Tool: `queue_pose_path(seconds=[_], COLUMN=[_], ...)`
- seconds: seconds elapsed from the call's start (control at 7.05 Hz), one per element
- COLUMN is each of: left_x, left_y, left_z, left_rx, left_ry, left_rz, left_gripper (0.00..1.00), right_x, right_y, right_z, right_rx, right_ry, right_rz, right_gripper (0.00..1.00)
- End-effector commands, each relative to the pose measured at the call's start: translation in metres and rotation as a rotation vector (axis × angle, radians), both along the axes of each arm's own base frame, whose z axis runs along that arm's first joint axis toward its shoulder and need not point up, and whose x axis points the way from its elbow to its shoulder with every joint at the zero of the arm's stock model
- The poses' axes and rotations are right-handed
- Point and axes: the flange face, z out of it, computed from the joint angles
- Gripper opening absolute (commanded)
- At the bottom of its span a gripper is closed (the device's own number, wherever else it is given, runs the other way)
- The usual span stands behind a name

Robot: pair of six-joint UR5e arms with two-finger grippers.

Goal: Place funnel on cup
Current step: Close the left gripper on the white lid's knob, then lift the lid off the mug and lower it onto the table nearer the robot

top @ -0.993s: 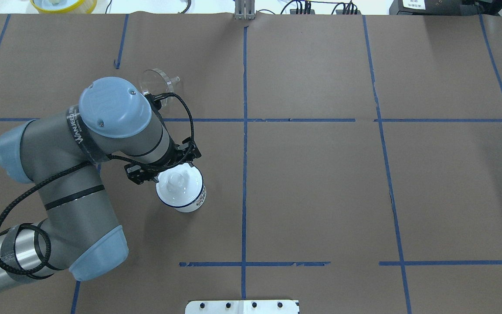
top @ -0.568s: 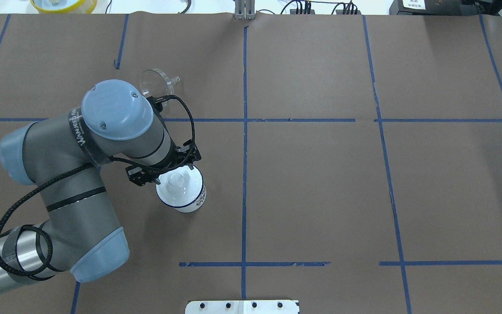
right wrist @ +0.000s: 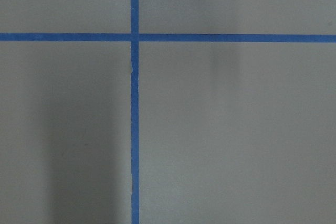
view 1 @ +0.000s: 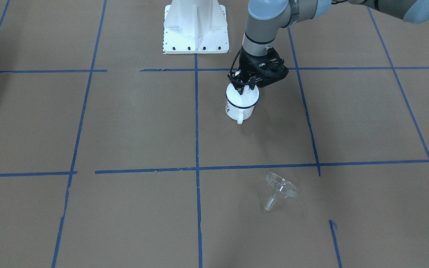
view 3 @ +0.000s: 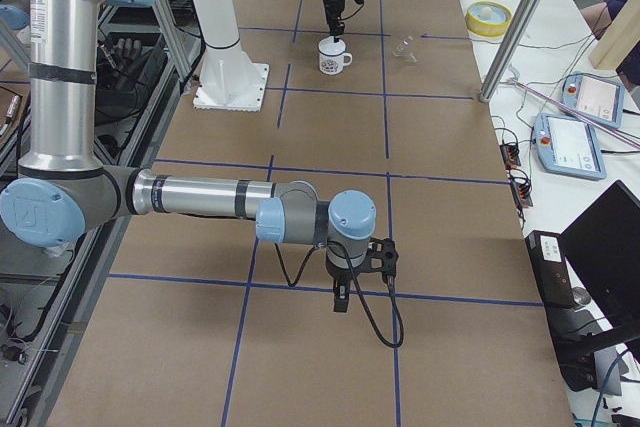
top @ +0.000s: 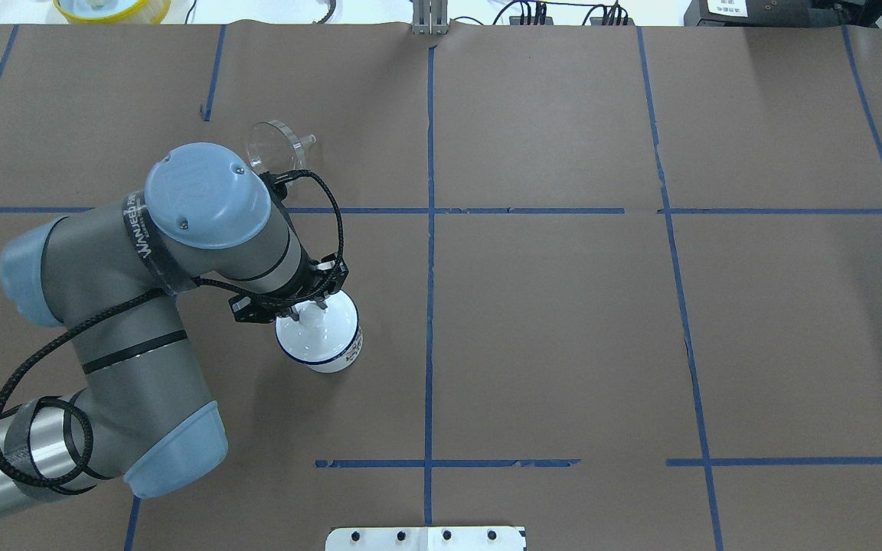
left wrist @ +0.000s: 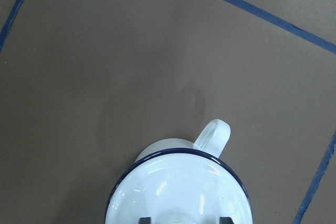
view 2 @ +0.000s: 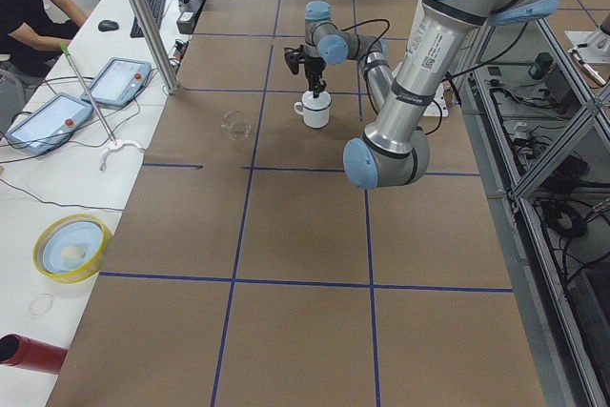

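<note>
The band (top: 137,229) on my left arm reads roughly WANJEED. Upper left, the funnel (top: 276,144) lies on its side on the table (top: 563,321), untouched. Just right and lower, the left gripper (top: 309,308) sets its fingers astride the knob of the lid (top: 318,338) capping the cup (top: 341,360); clamped or not, I cannot tell. Lid removal and funnel placement remain.

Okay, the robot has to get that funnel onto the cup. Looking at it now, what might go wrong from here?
1. A white lid covers the cup, so the funnel cannot seat until it is off. The left gripper is down at the lid's top, and an off-centre lift may tip or drag the cup.
2. The funnel lies on its side, apart from the cup. It is clear and round, so it may roll or slip when grasped.
</note>
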Motion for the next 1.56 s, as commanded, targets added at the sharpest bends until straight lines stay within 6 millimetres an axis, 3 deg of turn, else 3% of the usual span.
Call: queue_pose_path(seconds=[0.0, 0.14, 0.43, 0.71, 0.85, 1.42], left_x=[-0.003, -0.011, -0.069, -0.104, -0.118, -0.125], left_y=[0.001, 0.003, -0.004, -0.011, 0.001, 0.016], left_z=[-0.003, -0.011, -0.039, -0.04, -0.023, 0.057], left_rx=[0.0, 0.009, 0.033, 0.055, 0.085, 0.117], left_ry=[0.007, 0.022, 0.051, 0.06, 0.043, -0.079], left_rz=[0.0, -0.007, -0.071, -0.114, -0.078, 0.054], left_gripper=[0.0, 0.0, 0.0, 0.0, 0.0, 0.0], right_x=[0.0, 0.0, 0.0, 0.0, 0.0, 0.0], right_y=[0.0, 0.0, 0.0, 0.0, 0.0, 0.0], right_z=[0.001, 0.0, 0.0, 0.0, 0.001, 0.0], right_rx=[-0.002, 0.0, 0.0, 0.0, -0.002, 0.0], right_ry=[0.0, 0.0, 0.0, 0.0, 0.0, 0.0], right_rz=[0.0, 0.0, 0.0, 0.0, 0.0, 0.0], right_gripper=[1.0, 1.0, 1.0, 1.0, 1.0, 1.0])
